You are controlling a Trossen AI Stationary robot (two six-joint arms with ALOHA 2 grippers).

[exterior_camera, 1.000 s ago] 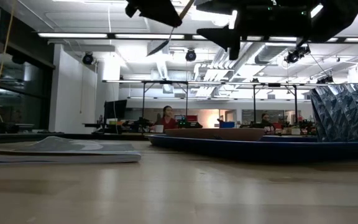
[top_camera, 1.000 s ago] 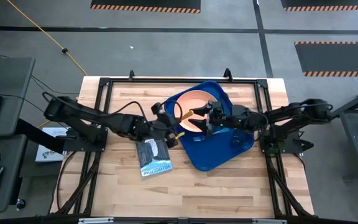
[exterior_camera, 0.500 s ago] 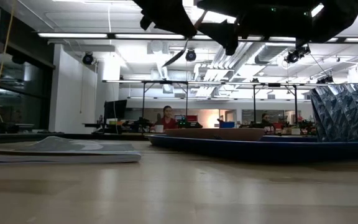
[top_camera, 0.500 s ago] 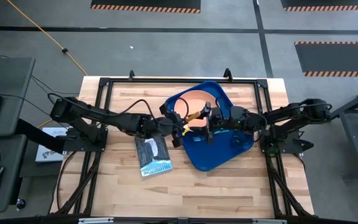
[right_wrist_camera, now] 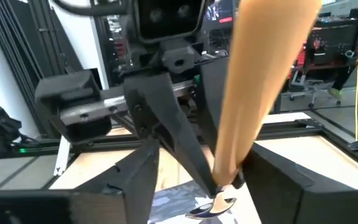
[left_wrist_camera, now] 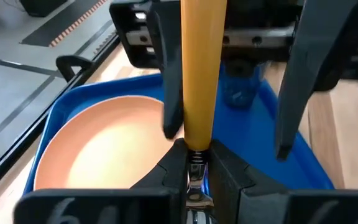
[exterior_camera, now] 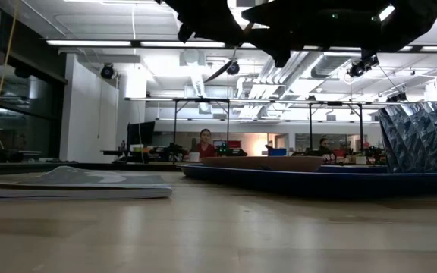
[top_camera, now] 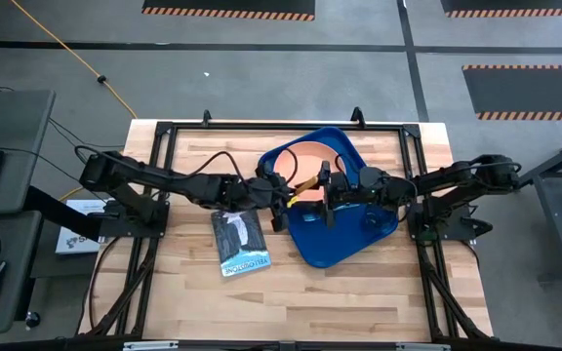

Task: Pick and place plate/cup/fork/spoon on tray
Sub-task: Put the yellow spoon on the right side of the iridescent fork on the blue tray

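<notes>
My left gripper [top_camera: 285, 196] is shut on the spoon [top_camera: 305, 182], which has an orange handle and a shiny metal bowl [exterior_camera: 217, 72], high above the dark blue tray [top_camera: 344, 239]. My right gripper [top_camera: 323, 187] is open, with a finger on either side of the orange handle [left_wrist_camera: 201, 68]. I cannot tell if it touches it. The peach-orange plate [top_camera: 305, 156] lies in the tray's far left part. The see-through cup [left_wrist_camera: 238, 93] stands in the tray behind my right gripper. The fork is out of view. My left gripper pinches the spoon's metal neck [left_wrist_camera: 195, 167] between its two fingertips [left_wrist_camera: 225, 171], just where the orange handle ends. The spoon is lifted clear above the tray. Its handle points toward my right gripper and its bowl [right_wrist_camera: 213, 208] hangs on the left gripper's side.
A blue-and-white booklet [top_camera: 240, 244] lies on the wooden table left of the tray, under my left arm. The table's near half [top_camera: 291, 302] is bare wood. In the low view a person sits far off in the room behind.
My left gripper has carried the spoon toward the table's right edge, over the tray's left rim, bringing the orange handle between my right gripper's open fingers. The spoon has stayed clear of the tray throughout.
</notes>
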